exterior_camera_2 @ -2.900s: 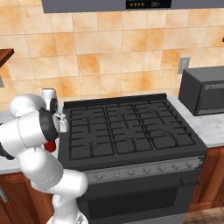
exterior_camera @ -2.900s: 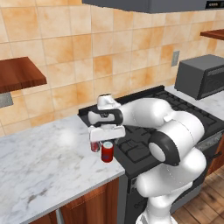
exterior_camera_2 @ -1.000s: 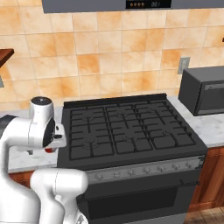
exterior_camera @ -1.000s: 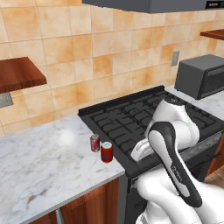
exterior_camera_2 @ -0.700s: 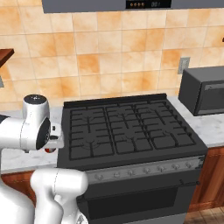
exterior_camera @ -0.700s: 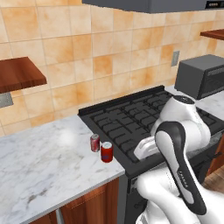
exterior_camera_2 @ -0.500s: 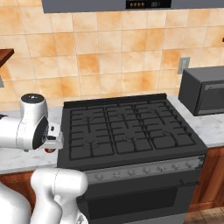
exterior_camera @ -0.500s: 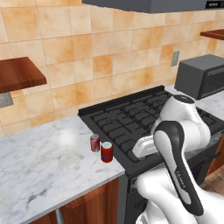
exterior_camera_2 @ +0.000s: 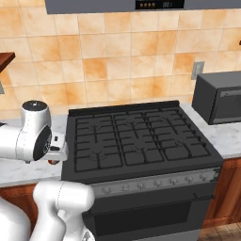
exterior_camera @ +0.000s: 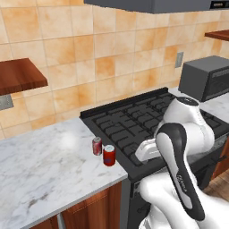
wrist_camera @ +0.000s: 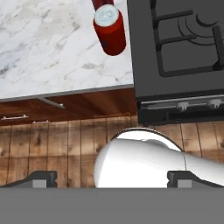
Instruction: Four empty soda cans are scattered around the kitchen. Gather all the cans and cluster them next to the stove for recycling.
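Note:
Two red soda cans stand upright side by side on the marble counter, just left of the stove (exterior_camera: 134, 123): one (exterior_camera: 108, 155) nearer the front edge, the other (exterior_camera: 97, 146) behind it. In the hand view the nearer can (wrist_camera: 110, 30) is at the top, with the rim of the second (wrist_camera: 97, 3) above it, and the stove's (wrist_camera: 183, 52) front left corner at the right. My gripper (wrist_camera: 111, 178) is open and holds nothing, drawn back over the wood floor in front of the counter edge, well apart from the cans. A sliver of red can (exterior_camera_2: 53, 162) peeks from behind my arm.
A dark toaster oven (exterior_camera: 208, 77) sits on the counter right of the stove. A wood shelf (exterior_camera: 18, 76) hangs at the left wall, and a range hood (exterior_camera_2: 132, 4) above the burners. The marble counter (exterior_camera: 40, 170) stretches left of the cans. Cabinet fronts (wrist_camera: 65, 107) lie below the counter edge.
The gripper, which was down at the two cans, has let go and the arm has folded back towards the base. Both cans stand where they were.

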{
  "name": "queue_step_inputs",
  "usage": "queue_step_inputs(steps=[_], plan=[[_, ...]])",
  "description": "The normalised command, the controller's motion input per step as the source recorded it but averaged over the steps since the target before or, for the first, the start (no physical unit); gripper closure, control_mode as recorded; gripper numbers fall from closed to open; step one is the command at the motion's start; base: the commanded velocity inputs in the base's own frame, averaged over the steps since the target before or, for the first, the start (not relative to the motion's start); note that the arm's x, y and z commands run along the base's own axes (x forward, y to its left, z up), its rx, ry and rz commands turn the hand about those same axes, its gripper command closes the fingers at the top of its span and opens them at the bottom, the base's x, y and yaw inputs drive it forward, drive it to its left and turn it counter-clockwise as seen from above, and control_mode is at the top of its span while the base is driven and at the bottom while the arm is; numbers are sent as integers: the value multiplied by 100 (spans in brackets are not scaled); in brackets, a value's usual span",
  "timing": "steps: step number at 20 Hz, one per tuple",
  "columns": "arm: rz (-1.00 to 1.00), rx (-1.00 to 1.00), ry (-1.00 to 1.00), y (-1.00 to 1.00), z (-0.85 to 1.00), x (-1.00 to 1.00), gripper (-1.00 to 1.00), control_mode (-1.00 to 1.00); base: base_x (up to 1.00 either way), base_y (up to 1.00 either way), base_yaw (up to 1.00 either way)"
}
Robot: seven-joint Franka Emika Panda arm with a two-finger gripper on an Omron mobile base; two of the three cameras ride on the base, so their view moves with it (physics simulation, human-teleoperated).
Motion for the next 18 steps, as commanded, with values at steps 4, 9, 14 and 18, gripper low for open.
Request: queue_step_inputs(steps=[4, 9, 14, 18], plan=[[0, 0, -1, 0, 0, -4, -100, 100, -60, -12, -3], [0, 0, 0, 0, 0, 0, -100, 100, -74, -71, -37], [0, 0, 0, 0, 0, 0, -100, 100, -5, -38, -77], [0, 0, 0, 0, 0, 0, -100, 100, 33, -51, -67]])
